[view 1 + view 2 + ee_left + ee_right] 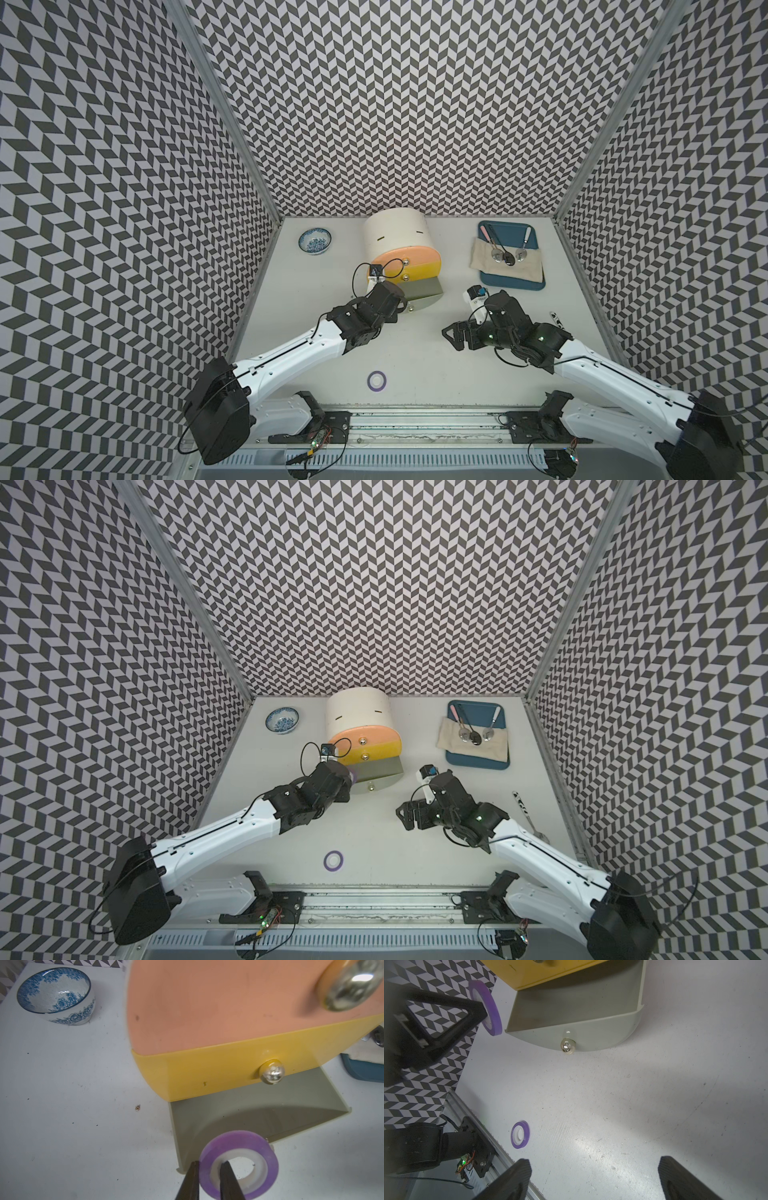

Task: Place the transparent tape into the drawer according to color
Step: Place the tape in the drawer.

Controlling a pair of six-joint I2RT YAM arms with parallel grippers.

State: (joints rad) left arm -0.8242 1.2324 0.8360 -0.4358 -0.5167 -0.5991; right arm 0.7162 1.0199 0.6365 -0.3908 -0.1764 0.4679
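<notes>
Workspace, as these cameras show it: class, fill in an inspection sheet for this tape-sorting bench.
Surface: white tabletop, lightly specked.
Job's things: cabinet with grey-green drawer open, peach drawer and yellow drawer shut; held purple tape at the open drawer's edge; loose purple tape flat on tabletop.
Clutter: bowl; blue tray with cloth and spoons; loose spoon.
Grippers: left gripper shut on held purple tape; right gripper open, empty.
Cables: black cable loop at left wrist.
Surroundings: chevron walls.
</notes>
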